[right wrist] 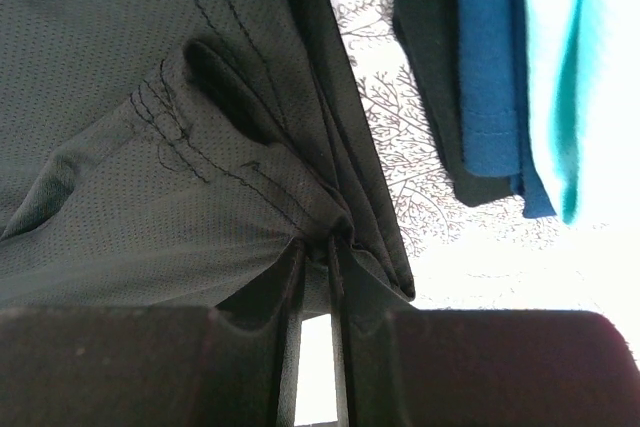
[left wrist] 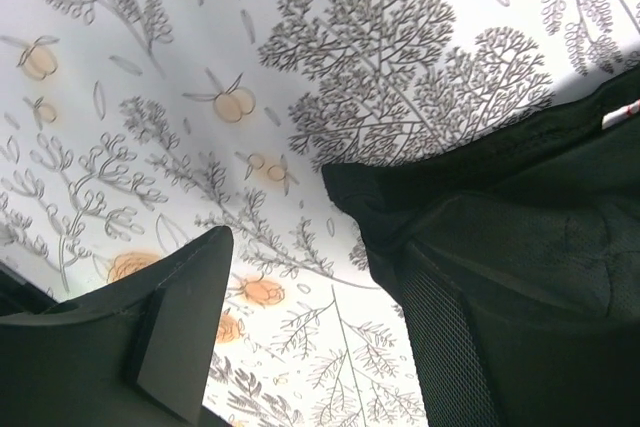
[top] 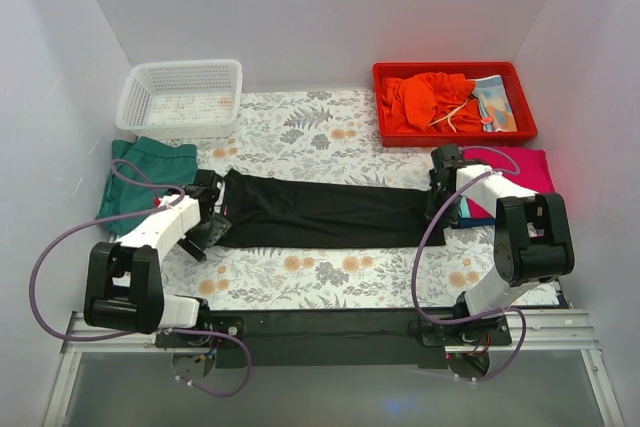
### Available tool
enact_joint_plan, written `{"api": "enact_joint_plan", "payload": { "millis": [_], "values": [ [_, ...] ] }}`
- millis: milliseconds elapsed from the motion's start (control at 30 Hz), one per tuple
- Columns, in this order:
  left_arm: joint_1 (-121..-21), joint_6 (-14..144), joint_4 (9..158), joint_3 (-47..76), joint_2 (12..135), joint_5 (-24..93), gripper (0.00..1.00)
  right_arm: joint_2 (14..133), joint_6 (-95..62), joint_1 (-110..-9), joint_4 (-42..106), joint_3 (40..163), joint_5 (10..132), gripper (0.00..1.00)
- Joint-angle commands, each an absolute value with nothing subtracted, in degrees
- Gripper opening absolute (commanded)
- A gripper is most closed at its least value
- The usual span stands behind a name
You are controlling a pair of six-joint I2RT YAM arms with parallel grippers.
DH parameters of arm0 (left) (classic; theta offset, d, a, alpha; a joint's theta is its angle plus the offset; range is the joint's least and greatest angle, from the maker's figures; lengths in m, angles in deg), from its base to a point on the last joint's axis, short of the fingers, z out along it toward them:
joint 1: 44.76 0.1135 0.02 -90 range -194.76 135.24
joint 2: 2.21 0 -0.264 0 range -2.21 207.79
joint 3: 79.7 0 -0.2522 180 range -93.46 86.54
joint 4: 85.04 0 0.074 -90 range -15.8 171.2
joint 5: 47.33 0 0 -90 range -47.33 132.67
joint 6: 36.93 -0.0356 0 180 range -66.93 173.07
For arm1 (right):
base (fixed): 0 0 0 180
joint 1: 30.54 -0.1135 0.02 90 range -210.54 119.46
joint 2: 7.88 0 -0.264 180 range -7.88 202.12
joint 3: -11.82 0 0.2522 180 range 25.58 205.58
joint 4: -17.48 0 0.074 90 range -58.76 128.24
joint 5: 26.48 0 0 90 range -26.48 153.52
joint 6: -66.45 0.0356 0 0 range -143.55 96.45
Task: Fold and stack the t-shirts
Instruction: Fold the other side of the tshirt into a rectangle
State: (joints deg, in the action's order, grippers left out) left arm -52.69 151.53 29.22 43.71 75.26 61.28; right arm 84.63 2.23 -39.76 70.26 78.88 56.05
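Top view bright, even, sharp; soft shadows under arms (top: 160, 229), reddish glow on right wall (top: 585, 117). Wrist views: jaws close, blurred; counter (left wrist: 150, 67) print sharp; black shirt (right wrist: 120, 127) dim; right wrist view's right edge above the jaws blown out white.

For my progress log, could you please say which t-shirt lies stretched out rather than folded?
The black t-shirt, a long strip across the middle; the dark-green t-shirt at left and magenta t-shirt at right are compact folded piles.
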Motion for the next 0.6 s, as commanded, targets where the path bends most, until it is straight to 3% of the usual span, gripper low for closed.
{"api": "enact_joint_plan", "payload": {
  "millis": [0, 100, 267, 567],
  "values": [
    [-52.14, 154.32, 24.87, 40.93, 72.32, 62.44, 0.62, 85.9, 1.67, -38.81, 74.3, 74.89, 50.95, 0.19],
    [-52.14, 154.06, 24.25, 37.33, 70.65, 62.79, 0.62, 85.64, 1.67, -38.72, 74.22, 74.71, 50.95, 0.19],
    [-52.14, 147.3, 35.83, 32.49, 68.18, 57.97, 0.61, 85.64, 1.49, -38.72, 73.87, 74.8, 51.65, 0.18],
    [-52.41, 141.41, 50.6, 25.37, 83.29, 47.42, 0.61, 86.43, 1.14, -38.81, 72.9, 74.89, 53.23, 0.17]
  ]
}}
